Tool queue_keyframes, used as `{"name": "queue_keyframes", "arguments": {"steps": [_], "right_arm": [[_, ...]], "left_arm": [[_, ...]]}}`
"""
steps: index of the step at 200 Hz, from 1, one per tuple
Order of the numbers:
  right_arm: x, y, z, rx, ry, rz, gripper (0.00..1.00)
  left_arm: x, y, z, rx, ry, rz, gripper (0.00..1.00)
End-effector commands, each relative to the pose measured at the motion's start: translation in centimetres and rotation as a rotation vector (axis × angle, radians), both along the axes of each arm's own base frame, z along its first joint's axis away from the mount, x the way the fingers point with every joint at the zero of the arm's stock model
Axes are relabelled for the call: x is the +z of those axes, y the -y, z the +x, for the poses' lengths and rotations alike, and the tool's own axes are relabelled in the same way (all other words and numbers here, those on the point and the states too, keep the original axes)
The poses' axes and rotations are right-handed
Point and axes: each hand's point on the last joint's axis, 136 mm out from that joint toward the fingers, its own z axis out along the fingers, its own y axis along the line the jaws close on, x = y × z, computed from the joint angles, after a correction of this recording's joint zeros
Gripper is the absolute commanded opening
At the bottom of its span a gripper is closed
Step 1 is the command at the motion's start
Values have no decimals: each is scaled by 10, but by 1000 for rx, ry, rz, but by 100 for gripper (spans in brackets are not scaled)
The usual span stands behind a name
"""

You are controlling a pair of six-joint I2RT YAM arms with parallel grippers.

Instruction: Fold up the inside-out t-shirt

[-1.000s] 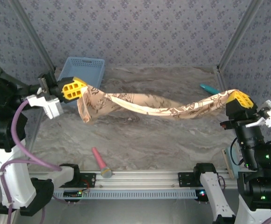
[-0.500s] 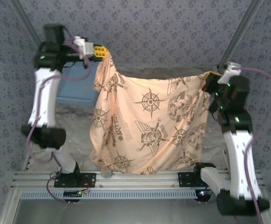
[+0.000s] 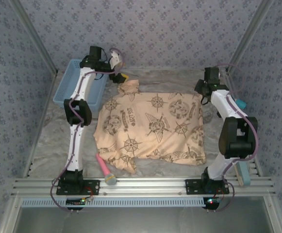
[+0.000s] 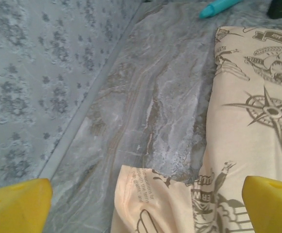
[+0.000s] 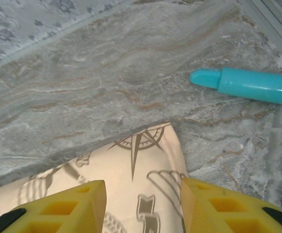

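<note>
The inside-out t-shirt lies spread flat on the marbled table, peach-tan with dark compass and winged prints. My left gripper hovers at its far left corner with the jaws wide apart. In the left wrist view, a folded shirt corner lies loose between the yellow fingertips. My right gripper sits over the far right corner. In the right wrist view, the cloth lies flat between its parted yellow fingers, which do not pinch it.
A blue basket stands at the far left beside the left arm. A teal marker lies right of the shirt near the right wall. A pink tool lies at the shirt's near left edge by the front rail.
Both grippers held the shirt up, stretched between them. It has come down flat on the table, and both grippers have let go and opened at its far corners.
</note>
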Motion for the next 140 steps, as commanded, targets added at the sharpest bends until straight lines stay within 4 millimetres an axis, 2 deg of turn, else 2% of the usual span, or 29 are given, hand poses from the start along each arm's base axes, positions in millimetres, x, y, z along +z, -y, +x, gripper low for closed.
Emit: {"name": "queue_keyframes", "arguments": {"steps": [1, 21, 40, 42, 47, 63, 73, 78, 94, 109, 133, 140], "right_arm": [[20, -19, -12, 44, 20, 8, 47], [6, -52, -33, 134, -27, 67, 48], [-12, -82, -60, 192, -105, 76, 50], [-22, -83, -68, 195, -133, 75, 50], [-30, -90, -78, 209, -161, 78, 50], [-49, -105, -104, 226, -220, 122, 50], [-62, -111, -122, 219, -256, 157, 50], [-67, -111, -130, 209, -272, 167, 50], [-83, -108, -155, 185, -304, 150, 50], [-97, -105, -174, 161, -320, 140, 50], [-119, -98, -193, 104, -358, 155, 50], [-123, -93, -197, 80, -366, 146, 50]], "left_arm": [[100, -15, -1, 233, 43, -15, 100], [110, -46, 6, 550, -142, -35, 100], [100, -60, -13, 739, -388, -68, 100], [99, -60, -16, 752, -413, -69, 100], [94, -60, -25, 773, -469, -65, 100], [59, -54, -54, 872, -650, -18, 100], [36, -43, -77, 894, -745, 18, 100], [28, -36, -89, 889, -774, 34, 100], [-25, -22, -130, 927, -839, 135, 100], [-63, -16, -157, 967, -876, 171, 100], [-109, -27, -176, 1064, -928, 232, 100], [-114, -26, -170, 1073, -906, 224, 100]]}}
